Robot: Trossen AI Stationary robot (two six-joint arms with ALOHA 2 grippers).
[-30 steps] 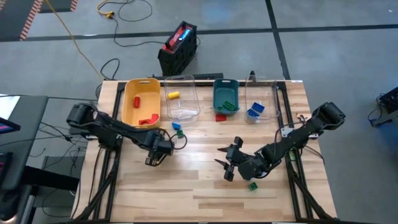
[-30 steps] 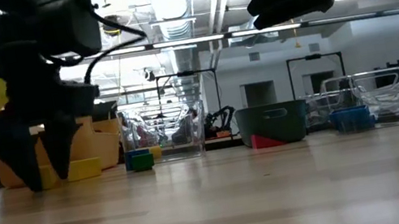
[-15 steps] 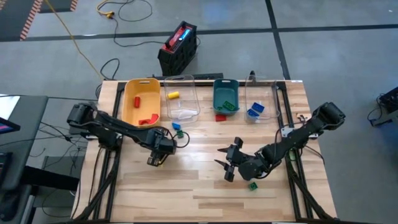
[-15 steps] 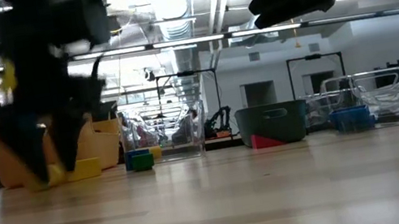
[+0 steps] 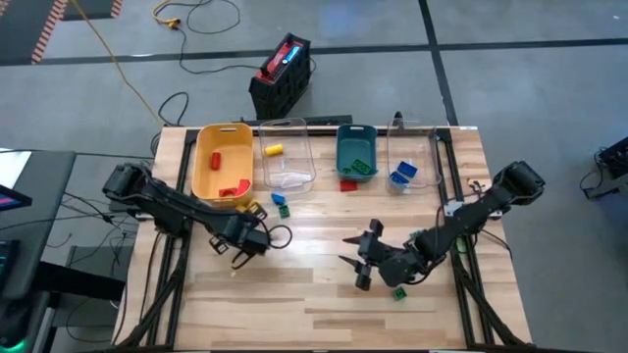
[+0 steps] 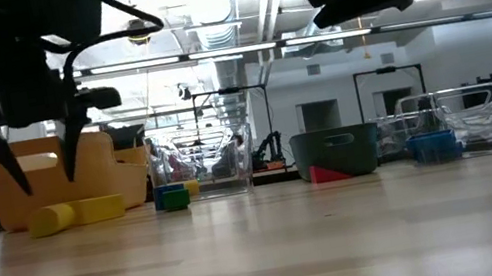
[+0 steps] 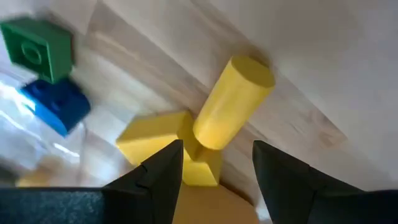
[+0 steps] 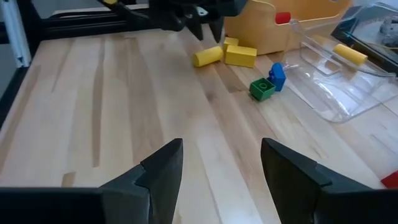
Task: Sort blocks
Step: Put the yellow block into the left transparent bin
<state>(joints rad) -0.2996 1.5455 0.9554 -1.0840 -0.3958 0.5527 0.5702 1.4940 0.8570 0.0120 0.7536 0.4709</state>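
The high view looks straight down on the whole pale wooden worktop (image 5: 314,275), the low view faces level across it, and both wrist views, the left very close, share the yellow plastic cylinder block (image 7: 233,102) with the low view.

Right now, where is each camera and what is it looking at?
High: above, looking straight down at the table, both arms showing.
Low: at tabletop height, facing the bins; left claw hangs open.
Left wrist: looks past its own fingers at the yellow cylinder.
Right wrist: looks across the table past its own open claw.
All but the high view show that cylinder.
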